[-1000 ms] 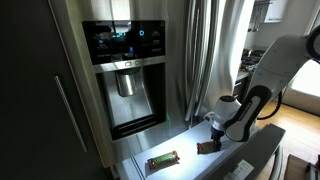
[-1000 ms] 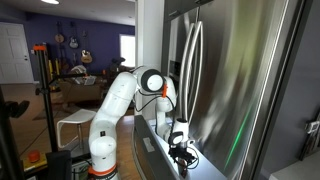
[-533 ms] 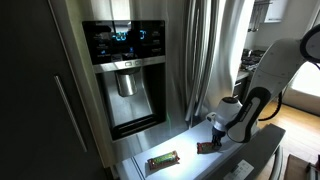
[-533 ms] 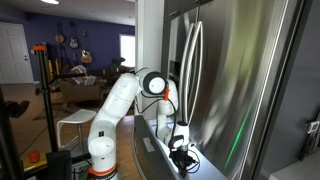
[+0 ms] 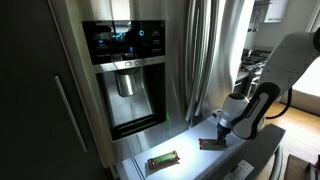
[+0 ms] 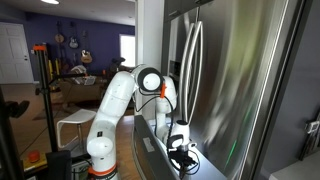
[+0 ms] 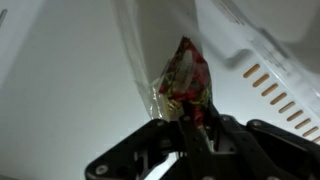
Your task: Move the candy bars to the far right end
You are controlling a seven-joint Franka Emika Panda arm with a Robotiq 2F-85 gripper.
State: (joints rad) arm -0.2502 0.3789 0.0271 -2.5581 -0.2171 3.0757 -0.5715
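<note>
Two candy bars show. The greenish-brown one (image 5: 163, 160) lies flat on the pale panel (image 5: 190, 165), below the dispenser. The dark reddish-brown one (image 5: 210, 144) sits further right, under my gripper (image 5: 221, 132). In the wrist view its red, crinkled wrapper (image 7: 185, 78) sticks out from between the black fingers, and my gripper (image 7: 190, 120) is shut on its near end. The gripper (image 6: 181, 149) also shows low at the panel in an exterior view, where the bars are hidden. The panel's far right end lies just beyond the gripper, largely covered by the arm.
A stainless fridge door with a black water dispenser recess (image 5: 127, 85) and long vertical handles (image 5: 195, 55) rises right behind the panel. The white arm (image 5: 270, 75) reaches in from the right. A slotted white edge (image 7: 275, 85) runs close to the held bar.
The jaws have closed from wide open onto the reddish-brown bar. Gripper and bar have shifted slightly to the right. The greenish-brown bar has not moved.
</note>
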